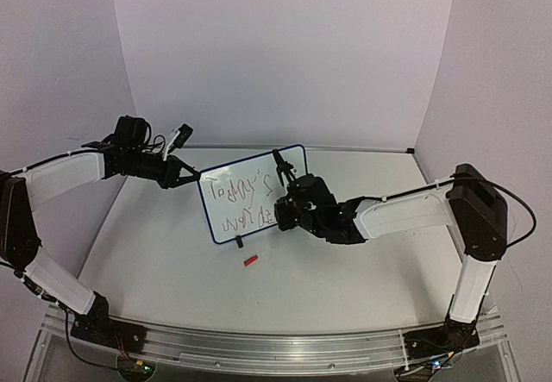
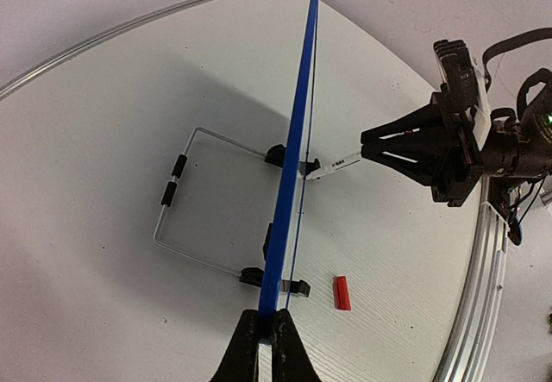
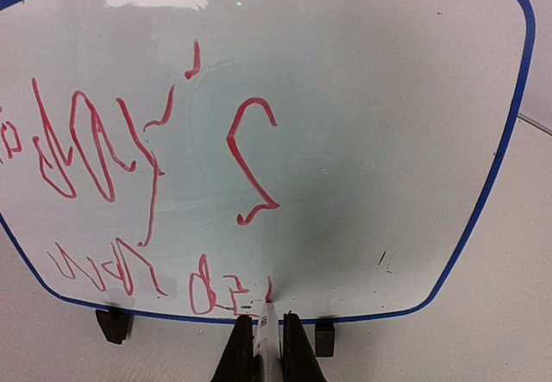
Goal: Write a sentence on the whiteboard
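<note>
Both claws clamped, marker tip on the whiteboard

Nearest the arm bases, a small red cap lies on the bench, just in front of the whiteboard. The board stands mid-bench on its black feet, with a wire stand behind it. The left claw is clamped on the board's blue edge. The right claw is clamped on a white marker, whose tip touches the lower row of the sentence, two rows of red scrawl.

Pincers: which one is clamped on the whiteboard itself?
The left pincer, shut on the whiteboard edge; the right pincer holds the marker against its face.
</note>
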Tool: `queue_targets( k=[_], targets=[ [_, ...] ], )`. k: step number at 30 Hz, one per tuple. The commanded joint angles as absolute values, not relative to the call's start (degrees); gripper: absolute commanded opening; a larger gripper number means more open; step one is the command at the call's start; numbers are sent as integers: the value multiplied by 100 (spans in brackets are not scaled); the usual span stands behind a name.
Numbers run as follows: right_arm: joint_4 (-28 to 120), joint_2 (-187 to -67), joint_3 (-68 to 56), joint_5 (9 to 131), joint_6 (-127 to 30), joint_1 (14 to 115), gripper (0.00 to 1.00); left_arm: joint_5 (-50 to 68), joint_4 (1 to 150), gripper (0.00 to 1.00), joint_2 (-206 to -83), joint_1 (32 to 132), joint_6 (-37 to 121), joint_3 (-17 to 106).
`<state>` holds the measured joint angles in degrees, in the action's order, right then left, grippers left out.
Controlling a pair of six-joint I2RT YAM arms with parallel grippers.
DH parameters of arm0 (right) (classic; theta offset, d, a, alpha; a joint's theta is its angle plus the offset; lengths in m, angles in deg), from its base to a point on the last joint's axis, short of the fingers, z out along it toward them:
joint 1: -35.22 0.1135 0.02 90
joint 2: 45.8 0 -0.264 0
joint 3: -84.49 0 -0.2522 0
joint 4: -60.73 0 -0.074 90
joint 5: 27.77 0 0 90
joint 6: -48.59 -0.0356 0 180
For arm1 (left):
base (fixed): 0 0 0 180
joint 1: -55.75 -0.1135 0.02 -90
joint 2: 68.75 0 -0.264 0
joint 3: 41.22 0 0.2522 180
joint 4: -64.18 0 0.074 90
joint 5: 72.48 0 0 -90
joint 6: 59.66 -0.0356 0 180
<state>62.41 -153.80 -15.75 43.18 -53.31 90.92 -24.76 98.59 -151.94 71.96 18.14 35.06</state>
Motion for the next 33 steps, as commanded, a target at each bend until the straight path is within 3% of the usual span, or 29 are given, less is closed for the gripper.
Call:
queue_targets(
  k=[1,33],
  targets=[
    [6536,-15194,-1552,4114,-5447,9094,0,-2484,9938,0,-15048,7231,1739,3664],
    [6525,-15143,-1632,3813,-5501,9042,0,-2498,9936,0,-14997,7228,1743,3658]
  ],
)
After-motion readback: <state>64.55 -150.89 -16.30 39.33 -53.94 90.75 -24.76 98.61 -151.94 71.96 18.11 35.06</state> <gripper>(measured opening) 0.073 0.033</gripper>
